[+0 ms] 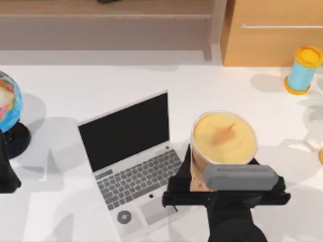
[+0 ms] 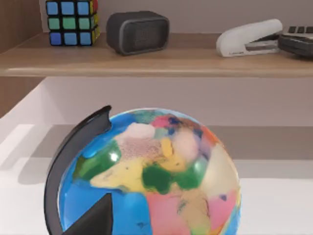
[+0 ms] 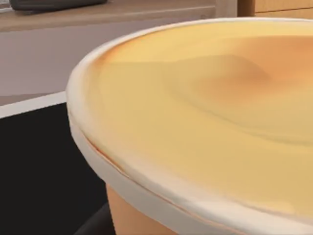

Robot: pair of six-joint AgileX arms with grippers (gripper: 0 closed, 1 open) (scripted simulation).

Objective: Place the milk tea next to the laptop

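Note:
The milk tea [image 1: 224, 138], a large orange-tan cup with a creamy yellow-orange top, is just right of the open silver-grey laptop [image 1: 133, 166] in the top view. My right gripper [image 1: 222, 171] reaches in from the front edge, its black fingers against the cup's two sides, shut on it. In the right wrist view the cup's top [image 3: 205, 112] is very close, with the black laptop screen [image 3: 44, 166] behind it. The cup's base is hidden by the gripper. My left arm is parked at the table's left edge, its gripper [image 1: 4, 156] just in front of the globe.
A colourful globe [image 1: 7, 108] on a black stand is at the far left. A light-blue cylinder with yellow ends [image 1: 303, 70] stands at the back right. A wooden shelf [image 2: 156, 61] holds a colour cube [image 2: 72, 22], a dark speaker [image 2: 138, 32] and a white stapler [image 2: 249, 38].

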